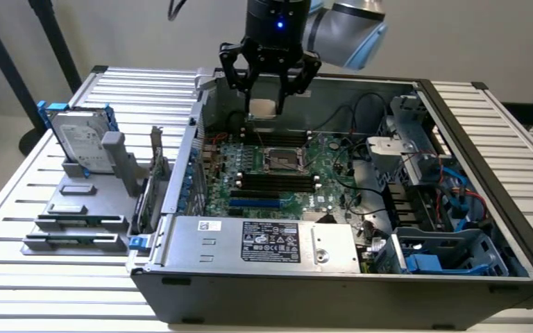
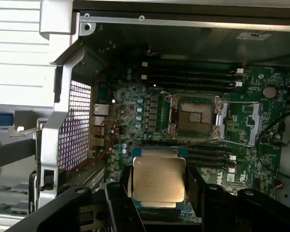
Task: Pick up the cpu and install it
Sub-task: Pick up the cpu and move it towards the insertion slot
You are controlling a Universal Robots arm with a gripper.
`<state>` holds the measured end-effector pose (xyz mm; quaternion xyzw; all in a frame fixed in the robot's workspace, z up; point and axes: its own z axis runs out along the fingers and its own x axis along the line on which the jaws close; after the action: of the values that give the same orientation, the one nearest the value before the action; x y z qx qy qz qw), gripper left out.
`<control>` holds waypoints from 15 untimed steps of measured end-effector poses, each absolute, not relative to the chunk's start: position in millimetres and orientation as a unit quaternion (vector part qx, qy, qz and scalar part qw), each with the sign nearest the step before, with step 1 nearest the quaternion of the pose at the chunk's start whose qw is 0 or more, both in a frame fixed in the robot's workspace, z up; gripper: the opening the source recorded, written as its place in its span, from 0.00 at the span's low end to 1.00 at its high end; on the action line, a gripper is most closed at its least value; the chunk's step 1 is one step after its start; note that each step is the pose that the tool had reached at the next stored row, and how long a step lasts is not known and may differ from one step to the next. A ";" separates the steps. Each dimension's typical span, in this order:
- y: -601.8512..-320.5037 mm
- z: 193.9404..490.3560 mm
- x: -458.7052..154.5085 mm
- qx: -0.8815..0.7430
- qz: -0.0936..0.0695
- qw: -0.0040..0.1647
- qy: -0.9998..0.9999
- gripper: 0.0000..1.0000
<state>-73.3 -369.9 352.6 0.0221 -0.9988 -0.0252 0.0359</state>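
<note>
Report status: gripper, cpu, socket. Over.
Gripper shut on cpu, held above the motherboard. Socket bare, cpu not yet seated. Nothing seen between cpu and socket.

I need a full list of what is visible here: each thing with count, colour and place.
cpu: one, silver-grey, between the fingers, above the motherboard.
cpu socket: one, empty, on the motherboard.
motherboard: one, green, inside the computer case.
computer case: one, dark grey, open, on the table.
power supply: one, silver, at the case's near edge.
hard drive: one, silver in blue bracket, upright at the exterior view's left.
memory sticks: two, dark, before the hard drive.
table: one, white, slatted, under all.
gripper: one, black, shut on the cpu.
</note>
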 end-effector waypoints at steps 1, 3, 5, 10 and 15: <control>-366.4 351.5 -70.7 0.022 -0.025 0.036 -0.999 0.55; -359.8 349.3 -65.6 0.022 -0.025 0.036 -0.999 0.55; -354.5 347.2 -61.1 0.022 -0.025 0.036 -0.999 0.55; -345.6 341.6 -50.4 0.022 -0.025 0.036 -0.999 0.55; -340.7 334.8 -42.0 0.020 -0.025 0.036 -0.999 0.55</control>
<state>-42.0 -340.7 334.8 0.0198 -0.9988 -0.0251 0.0359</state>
